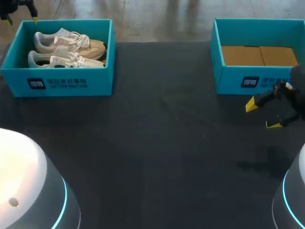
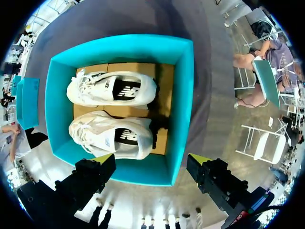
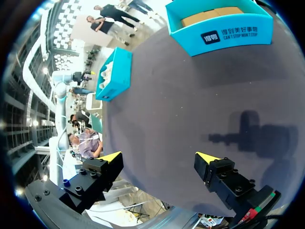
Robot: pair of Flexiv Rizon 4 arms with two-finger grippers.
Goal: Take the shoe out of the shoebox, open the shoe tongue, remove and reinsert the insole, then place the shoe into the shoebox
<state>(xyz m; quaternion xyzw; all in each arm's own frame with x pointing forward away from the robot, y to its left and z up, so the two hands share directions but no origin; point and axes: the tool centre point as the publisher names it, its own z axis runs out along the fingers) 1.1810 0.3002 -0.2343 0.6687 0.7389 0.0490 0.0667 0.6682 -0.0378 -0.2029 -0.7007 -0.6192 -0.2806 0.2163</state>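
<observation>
Two white shoes stand side by side upright in a teal shoebox [image 1: 57, 83] at the table's back left: one [image 1: 66, 42] toward the back, the other [image 1: 64, 59] toward the front. In the left wrist view both shoes [image 2: 112, 88] [image 2: 112, 136] show their dark insoles inside the shoebox [image 2: 183, 109]. My left gripper [image 1: 20, 20] hangs open above the box's back left corner with nothing held; in its own view the left gripper [image 2: 151, 158] looks down into the box. My right gripper [image 1: 262, 115] stands open and empty over the bare table at the right; its wrist view shows the right gripper [image 3: 159, 156] over its own shadow.
A second teal box [image 1: 257, 81] with only a cardboard bottom stands at the back right, just behind my right gripper; in the right wrist view this second box [image 3: 224, 28] lies ahead of the fingers. The dark tabletop [image 1: 157, 143] stretches between the two boxes.
</observation>
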